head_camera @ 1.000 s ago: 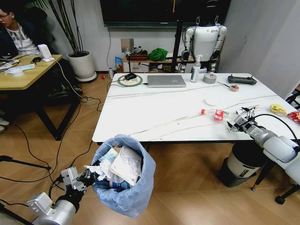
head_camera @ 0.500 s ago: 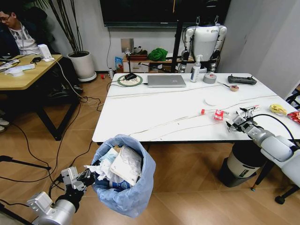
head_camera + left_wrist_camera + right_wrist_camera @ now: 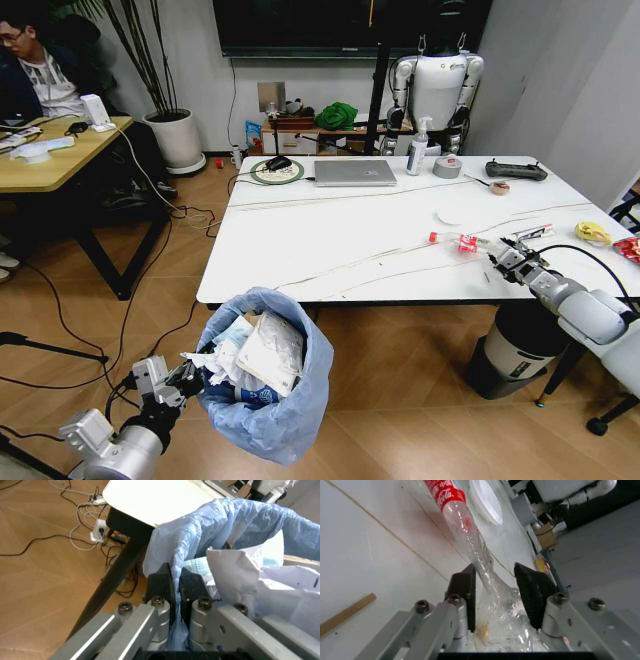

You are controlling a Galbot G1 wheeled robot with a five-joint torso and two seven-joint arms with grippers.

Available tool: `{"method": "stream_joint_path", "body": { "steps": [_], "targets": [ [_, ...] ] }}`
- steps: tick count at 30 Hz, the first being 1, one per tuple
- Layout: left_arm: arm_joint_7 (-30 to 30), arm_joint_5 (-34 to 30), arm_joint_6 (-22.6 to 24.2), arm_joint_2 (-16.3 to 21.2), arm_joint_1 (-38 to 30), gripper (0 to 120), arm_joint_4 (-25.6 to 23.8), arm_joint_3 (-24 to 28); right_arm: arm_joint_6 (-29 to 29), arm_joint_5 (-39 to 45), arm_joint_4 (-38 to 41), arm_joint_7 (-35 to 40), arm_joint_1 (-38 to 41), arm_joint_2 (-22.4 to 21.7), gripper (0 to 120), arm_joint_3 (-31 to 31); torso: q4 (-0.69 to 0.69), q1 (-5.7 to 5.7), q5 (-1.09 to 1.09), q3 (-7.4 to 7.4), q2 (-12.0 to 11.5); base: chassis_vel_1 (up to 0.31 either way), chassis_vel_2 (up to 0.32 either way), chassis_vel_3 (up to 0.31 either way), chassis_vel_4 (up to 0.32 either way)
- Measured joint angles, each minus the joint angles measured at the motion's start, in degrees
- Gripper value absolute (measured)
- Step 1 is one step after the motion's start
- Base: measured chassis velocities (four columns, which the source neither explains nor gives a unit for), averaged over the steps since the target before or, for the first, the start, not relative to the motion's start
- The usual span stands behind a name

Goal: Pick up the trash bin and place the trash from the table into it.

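Still over the table point(image 3: 330, 250), the right gripper point(image 3: 508, 258) now straddles the clear bottle point(image 3: 470, 543) lying near the table's right edge, fingers apart around it. Low on the left, the left gripper point(image 3: 172, 587) pinches the trash bin point(image 3: 270, 375) liner above the wooden floor point(image 3: 400, 400).

I count one laptop point(image 3: 354, 172), one spray bottle point(image 3: 417, 150), at least two tape rolls point(image 3: 447, 167), one clear bottle point(image 3: 462, 242) and two bins point(image 3: 270, 400).

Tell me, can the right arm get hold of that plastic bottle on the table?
Probably yes. The right gripper already has its open fingers on either side of the bottle, which lies flat on the table with nothing blocking it.
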Motion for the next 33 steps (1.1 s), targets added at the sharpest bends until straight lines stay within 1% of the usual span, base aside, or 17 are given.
{"method": "stream_joint_path", "body": {
  "steps": [2, 5, 8, 12, 15, 21, 23, 27, 29, 31, 32, 33],
  "targets": [
    [0.0, 0.0, 0.0, 0.0, -0.1, 0, 0.1, 0.0, 0.0, 0.0, -0.1, -0.1, 0.0, 0.0, 22, 0.0, 0.00, 0.00, 0.00, 0.00, 0.0, 0.000, 0.000, 0.000, 0.000],
    [0.0, 0.0, 0.0, 0.0, -0.2, 0, 0.2, 0.1, 0.0, 0.0, -0.1, -0.3, -0.1, -0.1, 9, 0.0, 0.00, 0.00, -0.02, -0.01, 0.0, 0.000, 0.000, 0.000, 0.000],
    [0.0, -0.1, 0.0, 0.0, -0.3, 0, 0.3, 0.3, 0.0, 0.0, -0.1, -0.5, -0.4, -0.2, 0, 0.0, 0.01, 0.00, -0.01, -0.01, 0.0, 0.000, 0.000, 0.000, 0.000],
    [0.0, -0.1, 0.0, -0.1, -0.4, 0, 0.4, 0.6, 0.0, 0.2, -0.1, -0.8, -0.6, -0.2, 0, -0.1, -0.01, 0.00, 0.03, -0.01, 0.0, 0.000, 0.000, 0.000, 0.000],
    [0.0, -0.1, 0.0, -0.1, -0.4, 0, 0.4, 0.6, 0.0, 0.3, 0.0, -0.9, -0.7, -0.3, 0, -0.1, -0.01, 0.00, 0.00, -0.01, 0.0, 0.000, 0.000, 0.000, 0.000],
    [0.0, -0.1, 0.0, -0.1, -0.4, 0, 0.4, 0.7, 0.1, 1.8, 0.9, -0.9, -0.7, -0.6, 0, 0.1, -0.01, 0.00, 0.01, 0.00, 0.0, 0.000, 0.000, 0.000, 0.000],
    [0.0, 0.0, 0.0, -0.1, -0.5, 0, 0.4, 1.1, 0.0, 4.1, 2.3, -1.0, -0.1, -0.8, 0, 0.4, -0.01, 0.00, 0.03, 0.01, 0.0, 0.000, 0.000, 0.000, 0.000],
    [0.0, 0.2, 0.0, -0.2, -0.6, 0, 0.2, 2.2, 0.0, 7.0, 4.4, -0.8, 0.7, -1.2, 0, 0.4, 0.01, 0.00, -0.02, 0.00, 0.0, 0.000, 0.000, 0.000, 0.000],
    [0.0, 0.4, 0.0, -0.2, -0.8, 0, 0.2, 2.9, 0.0, 9.1, 5.5, -0.7, 1.1, -1.3, 0, 0.4, 0.01, 0.00, 0.00, 0.01, 0.0, 0.000, 0.000, 0.000, 0.000],
    [0.0, 0.4, 0.0, -0.3, -1.1, 0, 0.2, 3.6, 0.3, 13.8, 7.0, -0.4, 1.5, -1.5, 0, 0.4, 0.00, 0.00, 0.01, 0.01, 0.0, 0.000, 0.000, 0.000, 0.000],
    [0.0, 0.4, 0.0, -0.3, -1.1, 0, 0.2, 3.6, 0.3, 13.8, 7.0, -0.4, 1.5, -1.5, 0, 0.4, 0.00, 0.00, 0.01, 0.01, 0.0, 0.000, 0.000, 0.000, 0.000],
    [0.0, 0.4, 0.0, -0.2, -1.3, 0, 0.3, 3.8, 0.5, 16.3, 7.8, -0.3, 1.6, -1.7, 0, 0.4, 0.00, 0.00, 0.00, 0.01, 0.0, 0.000, 0.000, 0.000, 0.000]
  ]
}}
